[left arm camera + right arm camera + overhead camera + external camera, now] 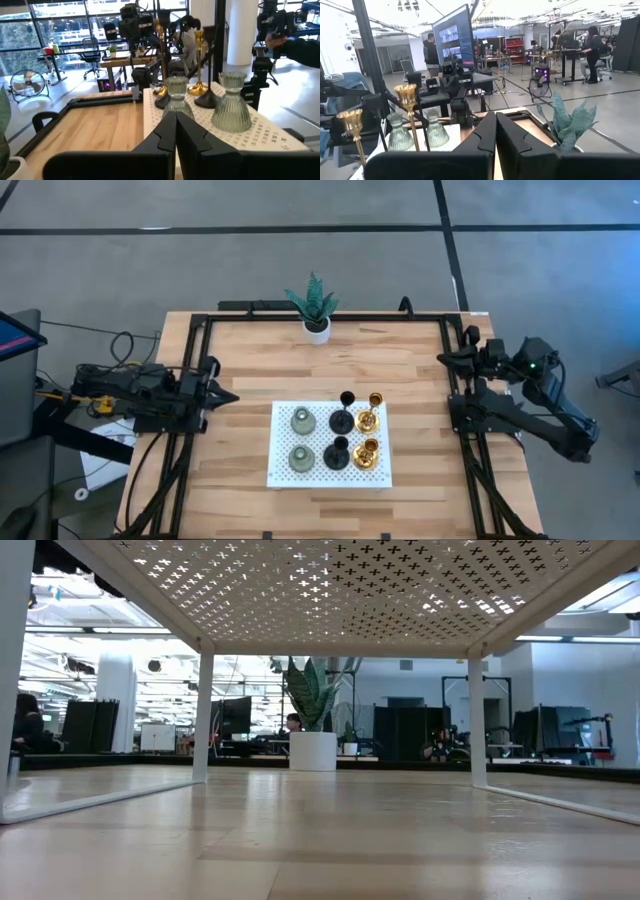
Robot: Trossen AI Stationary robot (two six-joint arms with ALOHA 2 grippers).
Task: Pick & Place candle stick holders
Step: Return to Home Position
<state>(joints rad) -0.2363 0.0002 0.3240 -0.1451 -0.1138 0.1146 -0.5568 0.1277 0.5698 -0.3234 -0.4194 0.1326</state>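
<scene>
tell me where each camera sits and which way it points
High: above the table, straight down on the shelf, six candle holders, plant; left arm and right arm at the sides.
Low: table height, under the shelf, facing the plant; no arm shows.
Left wrist: past its shut left claw toward the holders.
Right wrist: past its shut right claw toward holders and plant.
Shared: both wrists see the holders.

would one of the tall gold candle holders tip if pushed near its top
Probably yes: the shiny gold stemmed candle holder is tall and thin over a small round base. Its polished metal likely feels slippery. Falling, it might hit the black stemmed holder beside it.
</scene>
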